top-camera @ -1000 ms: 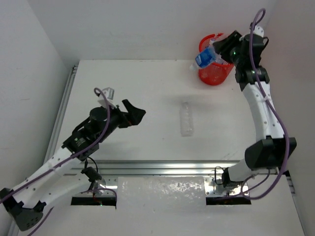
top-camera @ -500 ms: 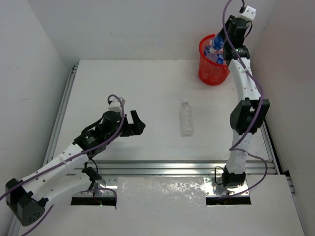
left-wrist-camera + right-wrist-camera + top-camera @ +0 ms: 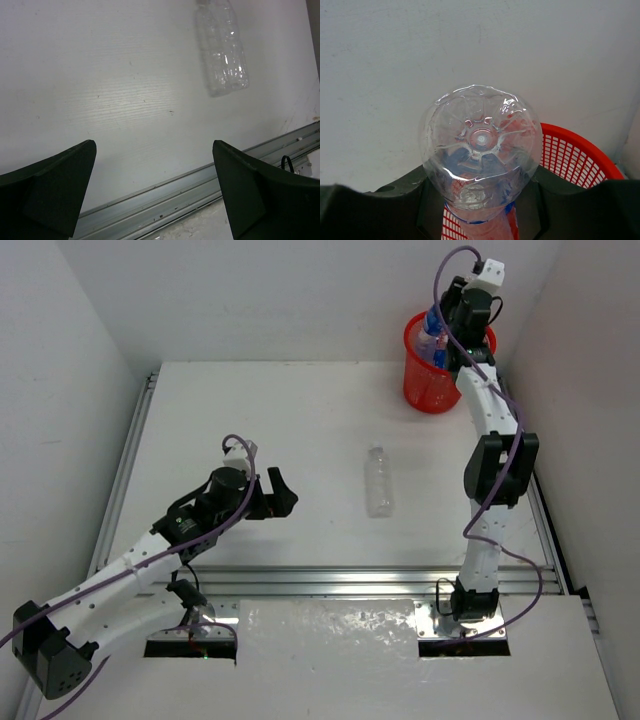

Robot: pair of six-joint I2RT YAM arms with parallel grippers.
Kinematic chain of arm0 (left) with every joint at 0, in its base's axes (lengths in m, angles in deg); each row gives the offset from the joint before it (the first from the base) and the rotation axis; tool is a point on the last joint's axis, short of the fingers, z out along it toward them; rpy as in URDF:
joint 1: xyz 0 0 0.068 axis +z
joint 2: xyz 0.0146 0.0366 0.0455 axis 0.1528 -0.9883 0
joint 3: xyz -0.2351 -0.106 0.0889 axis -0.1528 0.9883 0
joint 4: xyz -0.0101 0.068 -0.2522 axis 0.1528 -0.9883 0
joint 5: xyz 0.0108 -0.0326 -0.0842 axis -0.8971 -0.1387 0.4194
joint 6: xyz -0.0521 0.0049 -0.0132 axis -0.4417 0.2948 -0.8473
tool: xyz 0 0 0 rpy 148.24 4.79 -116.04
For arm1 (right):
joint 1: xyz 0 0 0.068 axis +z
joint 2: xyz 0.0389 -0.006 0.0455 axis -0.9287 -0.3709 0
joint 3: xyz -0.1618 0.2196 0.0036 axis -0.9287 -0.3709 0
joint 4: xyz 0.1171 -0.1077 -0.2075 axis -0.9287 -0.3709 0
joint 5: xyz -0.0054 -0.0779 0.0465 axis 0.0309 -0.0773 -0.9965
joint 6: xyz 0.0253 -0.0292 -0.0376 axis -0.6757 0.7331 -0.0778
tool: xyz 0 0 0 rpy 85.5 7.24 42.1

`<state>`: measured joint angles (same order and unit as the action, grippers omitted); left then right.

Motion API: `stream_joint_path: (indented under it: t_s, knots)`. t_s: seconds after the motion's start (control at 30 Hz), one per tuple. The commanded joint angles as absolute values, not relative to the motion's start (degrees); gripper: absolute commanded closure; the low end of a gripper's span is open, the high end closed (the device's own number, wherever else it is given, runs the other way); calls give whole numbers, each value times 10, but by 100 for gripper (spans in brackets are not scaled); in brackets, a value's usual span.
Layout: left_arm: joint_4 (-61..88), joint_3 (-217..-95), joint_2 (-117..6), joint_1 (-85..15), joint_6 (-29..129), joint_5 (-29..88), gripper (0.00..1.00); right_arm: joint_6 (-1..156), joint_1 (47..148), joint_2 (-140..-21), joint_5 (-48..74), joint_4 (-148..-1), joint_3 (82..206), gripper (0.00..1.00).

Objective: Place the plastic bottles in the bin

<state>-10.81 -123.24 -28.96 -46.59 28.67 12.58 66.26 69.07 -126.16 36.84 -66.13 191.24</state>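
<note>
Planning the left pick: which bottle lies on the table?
The plain clear bottle, on its side mid-table; the blue-labelled bottle is in the right claw over the bin.

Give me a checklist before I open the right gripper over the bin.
1. Right gripper shut on the blue-labelled bottle: ok.
2. Bottle held base up, neck pointing down toward the bin: ok.
3. Bottle centred over the bin's opening: cannot tell; the wrist view shows the rim off to one side.
4. Room inside the bin: cannot tell; the contents are hidden.
5. Left gripper open and well away from the bin: ok.
6. Clear bottle lying on the table, not yet binned: not ok.
</note>
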Motion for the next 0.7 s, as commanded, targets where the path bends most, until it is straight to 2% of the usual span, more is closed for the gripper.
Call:
stream_joint_path:
  t_s: [0.0, 0.1, 0.17, 0.27, 0.4, 0.53, 0.67]
  knots:
    - [-77, -1231, -284, -468, 293, 132, 0, 658, 691, -1209, 368, -599, 1838, 95]
    - [-73, -1229, -290, -468, 293, 138, 0, 647, 691, -1206, 367, -617, 1869, 95]
    - [-72, -1228, -291, -468, 293, 140, 0, 652, 691, -1209, 360, -624, 1886, 90]
    - [-71, -1227, -289, -468, 293, 140, 0, 665, 691, -1215, 361, -640, 1898, 92]
    - [-67, -1222, -283, -468, 293, 142, 0, 671, 690, -1174, 369, -601, 1844, 92]
    - [-65, -1221, -287, -468, 294, 151, 0, 684, 691, -1143, 366, -613, 1843, 91]
    - [-62, -1216, -280, -468, 294, 158, 0, 697, 691, -1104, 414, -616, 1806, 93]
